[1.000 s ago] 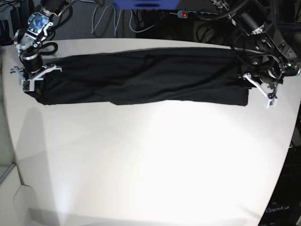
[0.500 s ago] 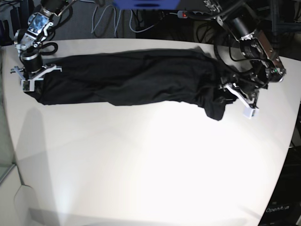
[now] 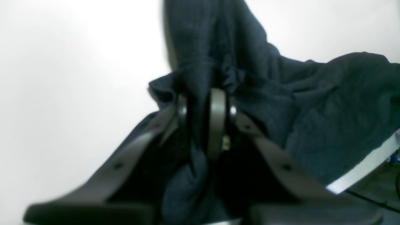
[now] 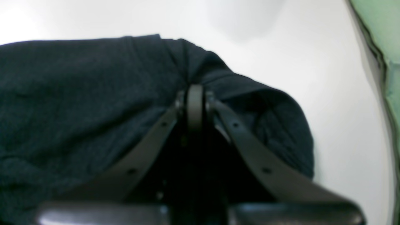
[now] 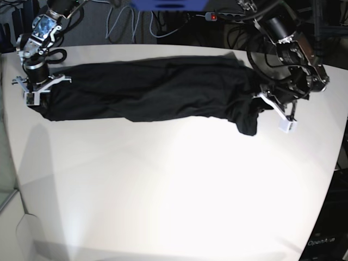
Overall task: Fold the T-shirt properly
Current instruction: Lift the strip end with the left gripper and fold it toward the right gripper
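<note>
Table: broad white tabletop [image 5: 179, 190] with a rounded edge, brightly lit at its centre.
Behind: dark space with tangled cables [image 5: 122, 24] and a small red light [image 5: 213, 17].
Left edge: greenish panel [image 5: 4, 163].

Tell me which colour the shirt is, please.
The shirt is plain black, without print; the base view shows it best.

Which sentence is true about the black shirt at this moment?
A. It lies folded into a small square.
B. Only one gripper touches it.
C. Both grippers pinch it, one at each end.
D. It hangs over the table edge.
C: the left gripper and the right gripper each pinch fabric of the T-shirt.
</note>
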